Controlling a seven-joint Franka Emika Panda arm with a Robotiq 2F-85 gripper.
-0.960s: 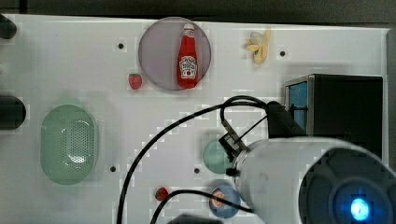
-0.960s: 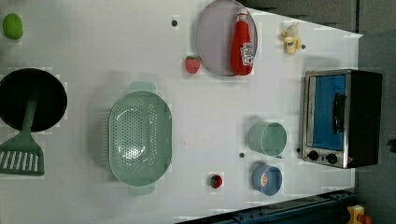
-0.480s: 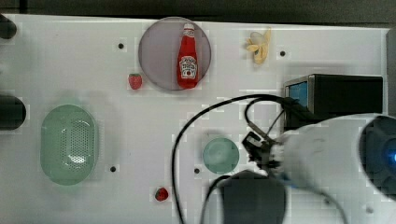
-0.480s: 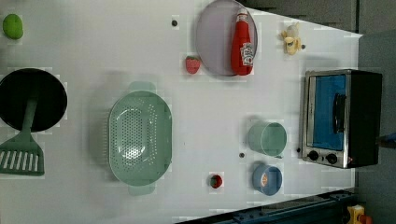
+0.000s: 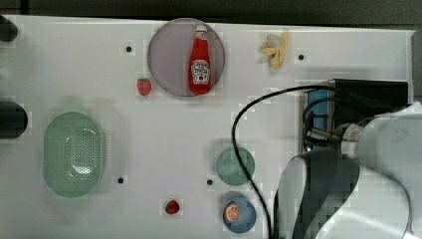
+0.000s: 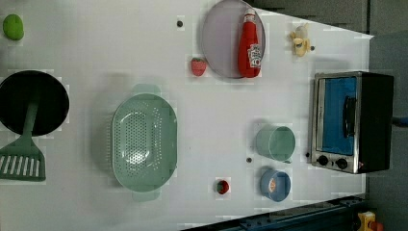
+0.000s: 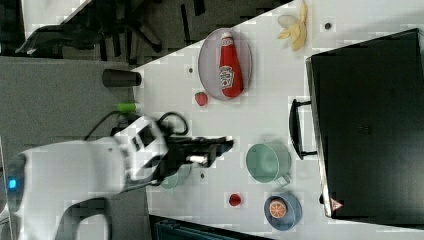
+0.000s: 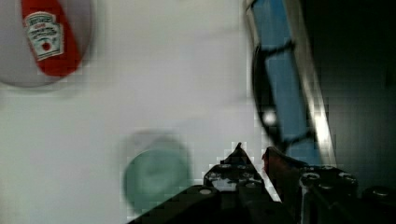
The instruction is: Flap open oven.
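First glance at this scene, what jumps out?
The oven at the left view's right edge, its blue glass door shut, bar handle facing the table. The white arm fills the top view's lower right, its gripper near the oven's front. Then the red ketchup bottle lying on a grey plate at the top view's upper middle.

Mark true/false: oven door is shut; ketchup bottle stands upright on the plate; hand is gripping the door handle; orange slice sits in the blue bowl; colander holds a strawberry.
1. The oven door is shut. True.
2. The ketchup bottle stands upright on the plate. False: it lies flat on the plate.
3. The hand is gripping the door handle. False: its tips are short of the handle.
4. An orange slice sits in the blue bowl. True.
5. The colander holds a strawberry. False: it is empty.
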